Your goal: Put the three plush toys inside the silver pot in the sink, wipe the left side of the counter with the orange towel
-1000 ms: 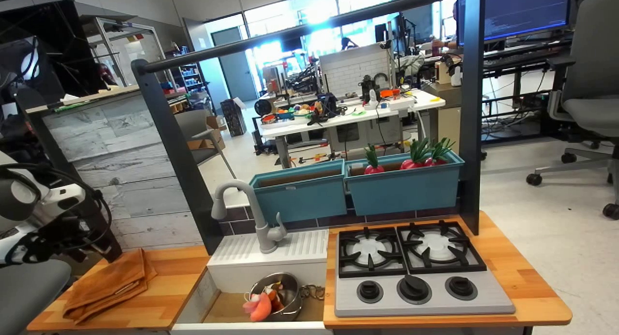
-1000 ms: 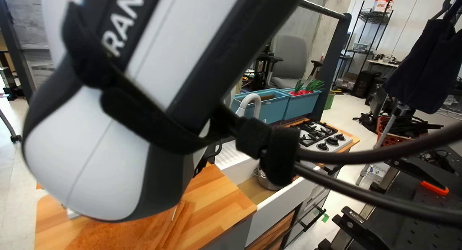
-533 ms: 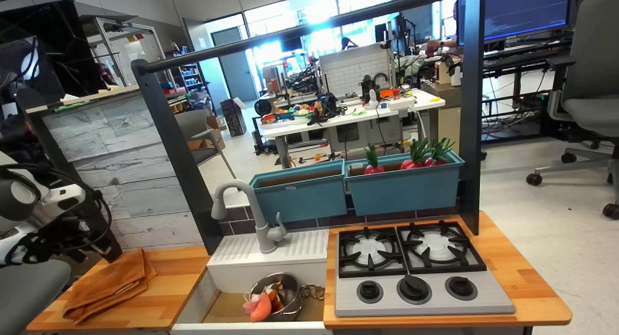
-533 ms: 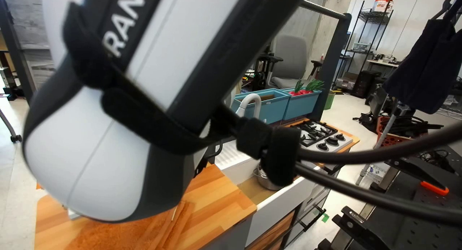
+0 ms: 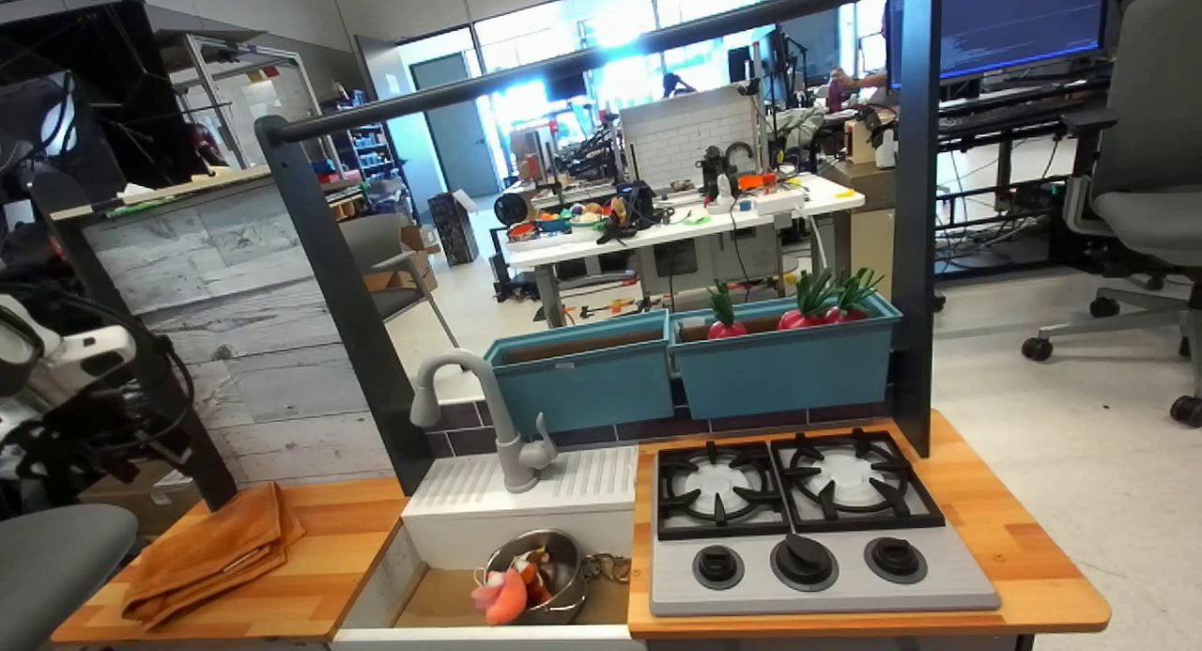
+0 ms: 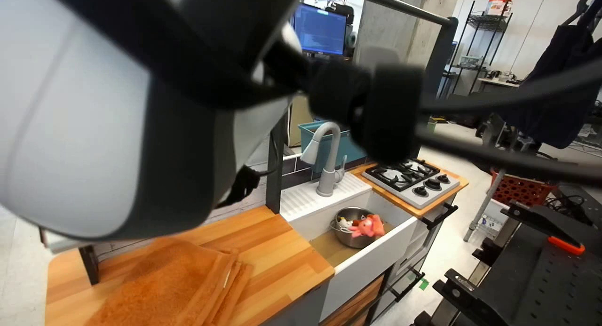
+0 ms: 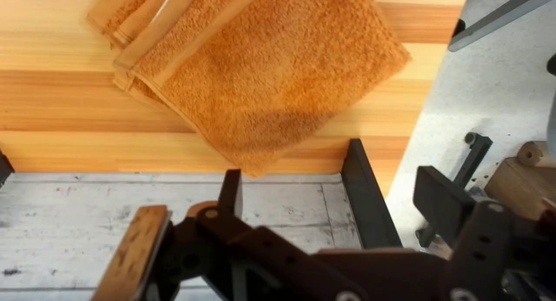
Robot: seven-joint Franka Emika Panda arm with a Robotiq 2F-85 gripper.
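Wooden counter (image 5: 343, 529) beside a white sink (image 5: 460, 536), your arm (image 6: 84, 142) drawn upward.

Your claw (image 7: 332, 186) stands spread wide with nothing in its hold; the wrist view looks down on the folded orange towel (image 7: 260, 75), lying on the counter's left part, seemingly clear of it. Over the last second your arm has risen and pulled back, while the towel has stayed put. Farther out, the silver pot (image 6: 347, 237) stands in the sink, likewise unmoved, plush toys (image 5: 536, 587) heaped inside and a pink toy (image 6: 367, 226) hanging over its rim. You may judge the loading complete; with no wiping under way, whether it is due or done you cannot tell.
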